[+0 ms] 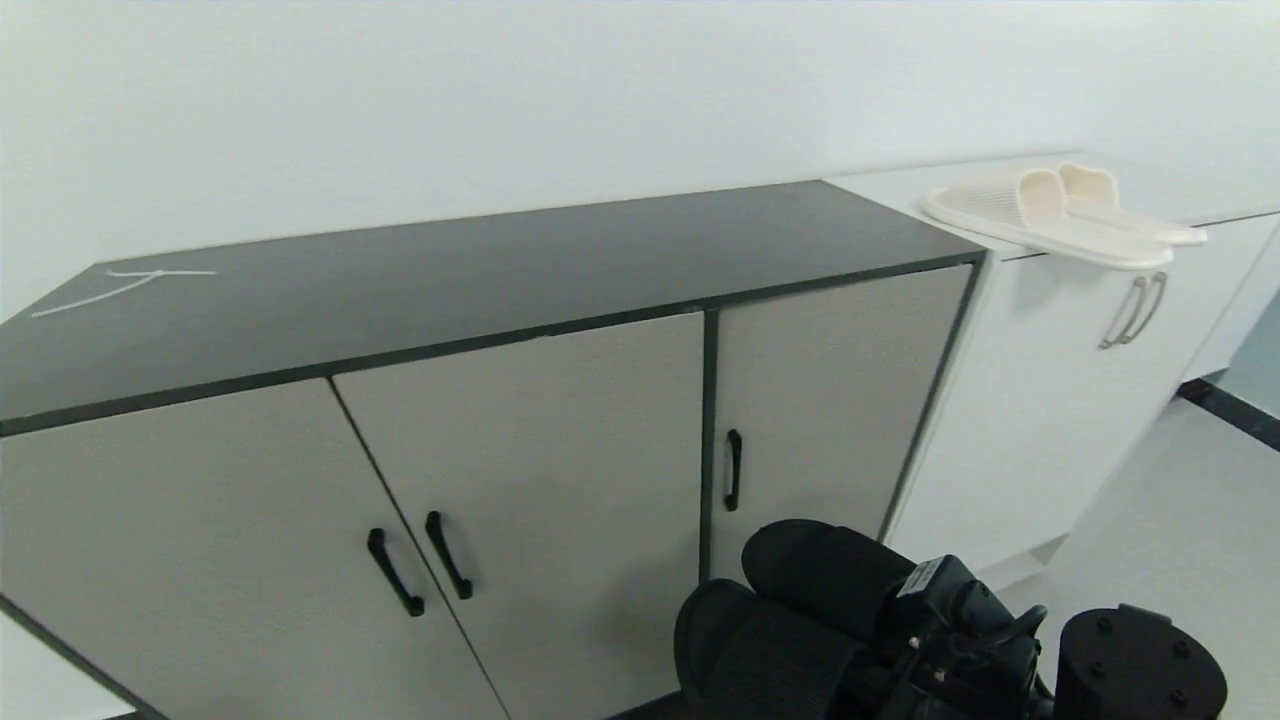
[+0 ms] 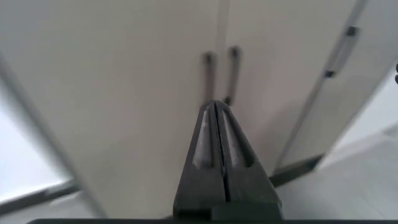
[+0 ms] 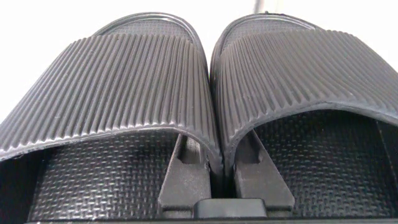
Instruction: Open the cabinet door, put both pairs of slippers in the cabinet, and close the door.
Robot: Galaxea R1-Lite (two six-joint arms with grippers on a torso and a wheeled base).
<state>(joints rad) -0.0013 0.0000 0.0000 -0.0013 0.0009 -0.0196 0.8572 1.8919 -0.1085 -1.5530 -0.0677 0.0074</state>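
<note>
Wall (image 1: 500, 100): plain white, unbroken, behind the furniture.
Floor (image 1: 1180, 500): pale grey, smooth, with a dark strip (image 1: 1235, 412) at the far right.
Dark-topped cabinet (image 1: 450, 265): against the wall, three grey doors (image 1: 540, 430) shut, black handles (image 1: 447, 555), a white mark (image 1: 120, 285) on the top.
White cabinet (image 1: 1030, 420): just beside it on the right, paired metal handles (image 1: 1135, 312).
Light: even and soft.
</note>
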